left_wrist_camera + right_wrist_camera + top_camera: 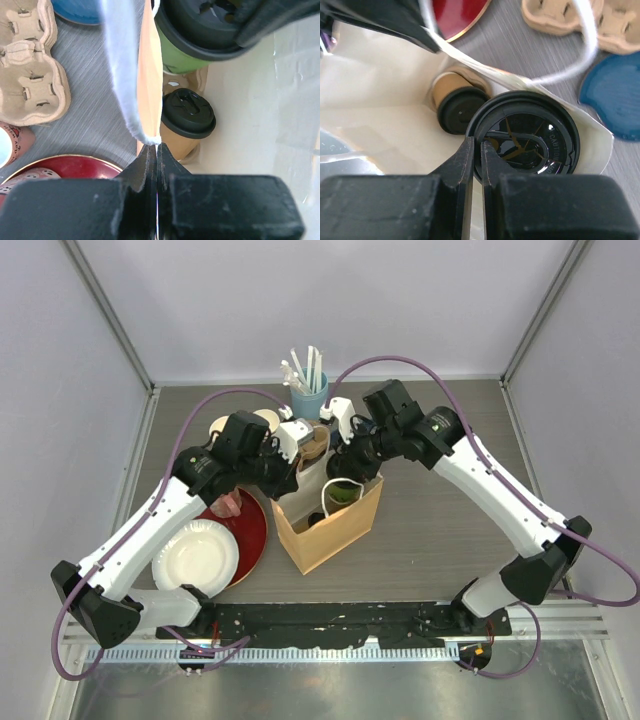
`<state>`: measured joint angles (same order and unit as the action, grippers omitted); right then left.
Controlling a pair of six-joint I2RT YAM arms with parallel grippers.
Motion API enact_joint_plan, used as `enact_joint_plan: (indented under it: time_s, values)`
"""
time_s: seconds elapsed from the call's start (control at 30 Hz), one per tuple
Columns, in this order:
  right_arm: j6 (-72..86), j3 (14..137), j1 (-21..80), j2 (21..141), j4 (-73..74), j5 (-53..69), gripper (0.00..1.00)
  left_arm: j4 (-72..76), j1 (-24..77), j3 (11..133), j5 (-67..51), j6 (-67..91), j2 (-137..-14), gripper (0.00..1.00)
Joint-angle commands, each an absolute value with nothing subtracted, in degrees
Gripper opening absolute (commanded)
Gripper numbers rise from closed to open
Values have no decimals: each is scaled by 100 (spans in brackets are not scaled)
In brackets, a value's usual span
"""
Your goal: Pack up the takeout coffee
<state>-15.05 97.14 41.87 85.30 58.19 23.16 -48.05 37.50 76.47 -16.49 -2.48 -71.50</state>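
- Nearest the overhead camera, both arms reach in over the paper bag (pixel 335 535), which stands open about the middle of the worktop. The left gripper (pixel 284 470) is at the bag's left rim and the right gripper (pixel 346 466) is over its mouth.
- Toward the left edge lie a red plate (pixel 252 530) and a white paper plate (pixel 195 558). A blue cup of straws (pixel 308 400) stands at the far edge.
- From the left wrist, I see my left jaws closed flat on the bag's rim, just under its white handle (pixel 122 65), holding the mouth open.
- The brown-sided coffee (pixel 182 125) stands upright in a pulp cup carrier inside the bag, so I judge one of two is packed.
- The green-sided coffee (pixel 180 57) hangs above it in the mouth and is not yet set down.
- Pulp cup carriers (pixel 30 65) and a pink mug (pixel 10 142) sit outside the bag, out of the way.
- From the right wrist, my right jaws pinch the rim of the green cup's black lid.
- What is left is to lower it beside the brown cup and let go. The brown cup's lid, the bag wall and the handle loop all crowd that descent.
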Motion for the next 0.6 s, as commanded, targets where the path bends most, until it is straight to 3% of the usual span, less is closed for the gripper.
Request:
enact_joint_plan:
  time_s: [0.0,0.57]
  values:
    - [-1626,9484,4034,8596,5529,2417,1,-4808,3771,7805,-1661,-352,-7049,0]
    - [-2232,8130,4008,8358,4949,2558,1,-4755,3771,7787,-1468,-246,-7058,0]
